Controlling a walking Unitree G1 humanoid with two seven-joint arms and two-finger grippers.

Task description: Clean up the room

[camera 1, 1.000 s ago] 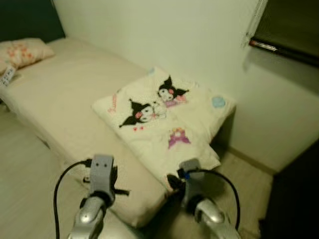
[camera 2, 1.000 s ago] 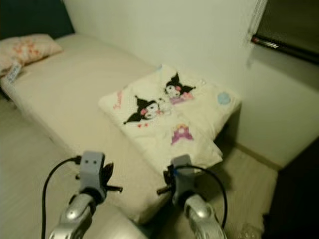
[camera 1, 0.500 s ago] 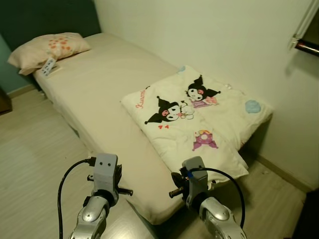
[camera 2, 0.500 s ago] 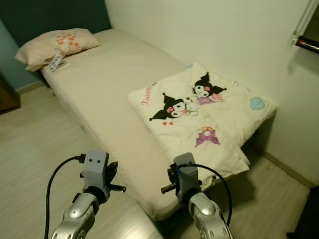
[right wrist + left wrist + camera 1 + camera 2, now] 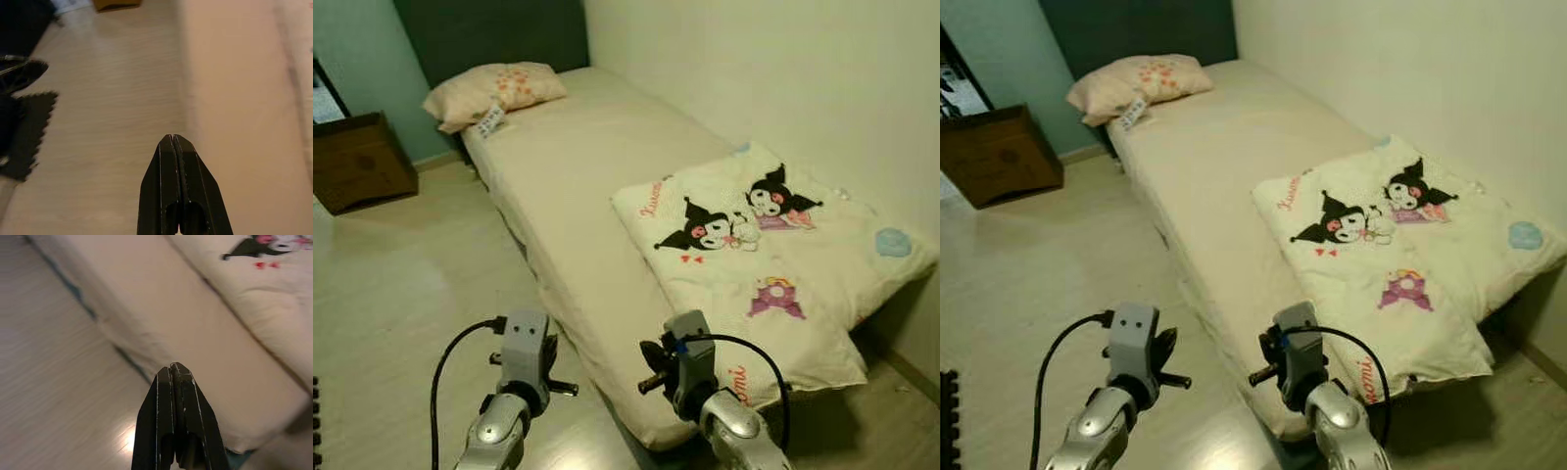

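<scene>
Folded blanket (image 5: 773,264) on bed (image 5: 597,166), corner cut off, both tools closed

Dim, warm indoor light is washing the room, giving everything a yellowish cast. A soft bright patch is glaring off the pale floor (image 5: 58,396) just beside the left gripper (image 5: 175,369), whose closed black fingers are showing sharp while the surfaces beyond them are smearing out of focus. Past the right gripper (image 5: 173,139), equally crisp and closed, the floor and bed edge (image 5: 234,98) are blurring softly. A dark shadow is pooling under the folded blanket (image 5: 773,284), ahead and right of both grippers. The head views are looking slightly grainy.
</scene>
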